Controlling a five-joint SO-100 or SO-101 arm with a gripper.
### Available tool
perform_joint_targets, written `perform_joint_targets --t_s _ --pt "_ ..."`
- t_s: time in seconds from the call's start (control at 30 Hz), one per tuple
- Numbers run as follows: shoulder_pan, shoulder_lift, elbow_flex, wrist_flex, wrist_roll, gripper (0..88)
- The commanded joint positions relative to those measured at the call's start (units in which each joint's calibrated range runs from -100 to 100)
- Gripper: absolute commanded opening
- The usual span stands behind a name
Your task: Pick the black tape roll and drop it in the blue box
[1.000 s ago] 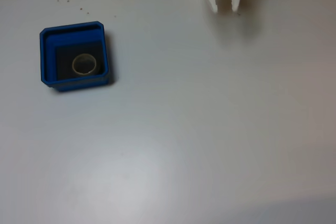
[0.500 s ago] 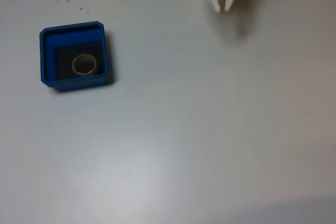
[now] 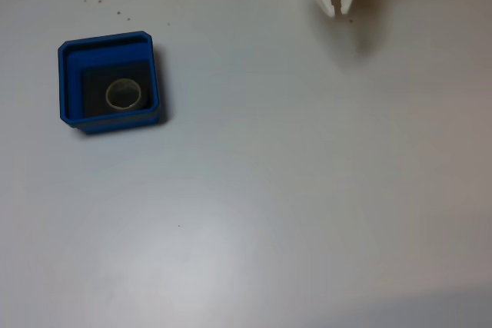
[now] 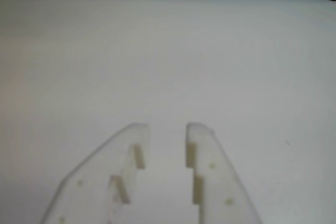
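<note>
With roll already lying in box (image 3: 109,41), job looks done
Table (image 3: 307,190) otherwise bare; roll (image 3: 123,94) flat on the dark floor; gripper (image 3: 339,13) far off at top edge, narrowed from a second ago, slim gap, holding nothing

tape roll (image 3: 123,94) inside box (image 3: 109,40)

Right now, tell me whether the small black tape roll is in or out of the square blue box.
In: the black tape roll lies flat on the dark floor of the blue box.
</note>
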Motion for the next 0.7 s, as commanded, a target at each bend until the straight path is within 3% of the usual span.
perform_joint_targets --t_s 0.0,0.27,0.67 --pt "0.52 -3.16 0.63 -1.18 0.52 0.5" --pt "3.55 -3.24 0.72 -1.18 7.18 0.5" --pt "4.43 -3.32 0.90 -1.18 7.00 0.6"
